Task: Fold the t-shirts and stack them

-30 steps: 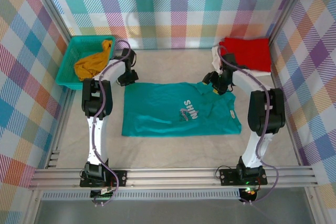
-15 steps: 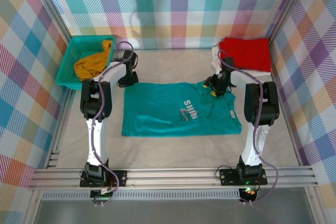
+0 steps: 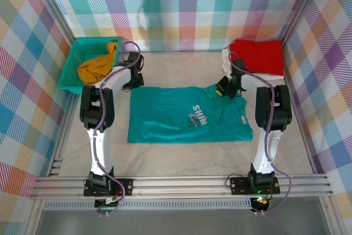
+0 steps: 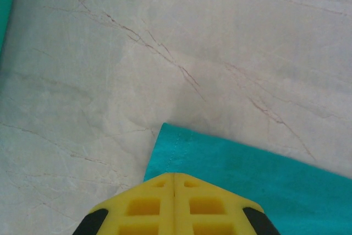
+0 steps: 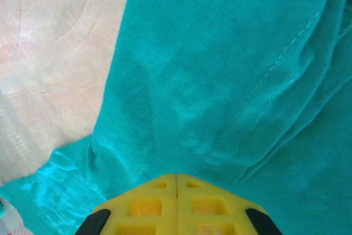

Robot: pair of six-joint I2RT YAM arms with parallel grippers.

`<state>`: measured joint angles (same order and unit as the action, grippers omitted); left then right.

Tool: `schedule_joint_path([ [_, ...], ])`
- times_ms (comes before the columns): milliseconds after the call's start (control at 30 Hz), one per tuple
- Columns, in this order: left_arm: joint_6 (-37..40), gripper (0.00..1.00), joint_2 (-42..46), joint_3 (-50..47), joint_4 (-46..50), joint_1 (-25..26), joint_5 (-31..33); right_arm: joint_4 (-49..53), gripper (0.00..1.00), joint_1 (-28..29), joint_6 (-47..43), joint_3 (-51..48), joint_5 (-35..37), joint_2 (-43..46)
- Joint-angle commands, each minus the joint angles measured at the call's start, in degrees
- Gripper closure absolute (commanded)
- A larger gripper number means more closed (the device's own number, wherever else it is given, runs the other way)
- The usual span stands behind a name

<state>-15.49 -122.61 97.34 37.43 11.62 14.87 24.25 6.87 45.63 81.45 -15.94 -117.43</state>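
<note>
You are looking at the teal t-shirt lying spread flat at the middle of the table, with its white print facing up. The left gripper is sitting at the shirt's far left corner. In the left wrist view its yellow fingers are pressing flush together with no gap between them, and the cloth is running beneath their tips. You cannot tell from this view whether any cloth is caught between them. The right gripper is sitting at the shirt's far right edge. In the right wrist view its fingers are likewise pressing together, and the teal cloth is lying smooth at the tips, with folds running off to the right, so do not treat this gripper as clamping the shirt. The red t-shirt is lying folded in the far right corner of the table, on top of the white t-shirt, whose edge is showing beneath it. The mustard-yellow t-shirt is lying crumpled inside the teal mesh basket, which is standing in the far left corner, well apart from the teal shirt
</note>
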Motion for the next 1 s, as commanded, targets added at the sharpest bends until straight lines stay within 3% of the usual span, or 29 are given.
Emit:
schedule_joint_path([
  [0,1.4,1.0,3.3,-0.6,-1.0,0.4,2.4,-0.3,1.0,0.2,-0.5,1.8,0.2,-0.1],
  [100,2.3,1.0,4.5,-1.3,-1.7,0.5,2.8,-0.3,1.0,0.2,-0.6,0.1,1.7,2.0],
  [233,2.7,1.0,5.4,-2.7,-2.5,0.3,4.0,0.6,0.7,-0.7,-0.4,-1.7,4.4,3.3],
  [500,1.8,1.0,6.5,-6.1,-4.2,-0.1,6.7,5.0,0.67,-4.0,-4.2,1.6,9.2,2.2],
  [700,4.1,1.0,5.6,-5.2,-4.7,-0.5,2.6,6.2,0.63,-5.5,-6.5,3.8,10.2,0.7],
  [733,4.2,0.97,5.0,-4.3,-4.0,-0.5,2.1,6.0,0.62,-5.5,-7.1,4.5,9.2,-0.1],
  [800,4.7,0.73,3.7,-3.1,-3.7,-0.5,0.6,6.5,0.6,-5.5,-8.0,6.1,7.3,-1.8],
  [967,4.9,0.61,0.3,-0.2,-3.3,-0.7,-2.6,5.9,0.6,-5.4,-8.8,8.2,5.1,-4.7],
])
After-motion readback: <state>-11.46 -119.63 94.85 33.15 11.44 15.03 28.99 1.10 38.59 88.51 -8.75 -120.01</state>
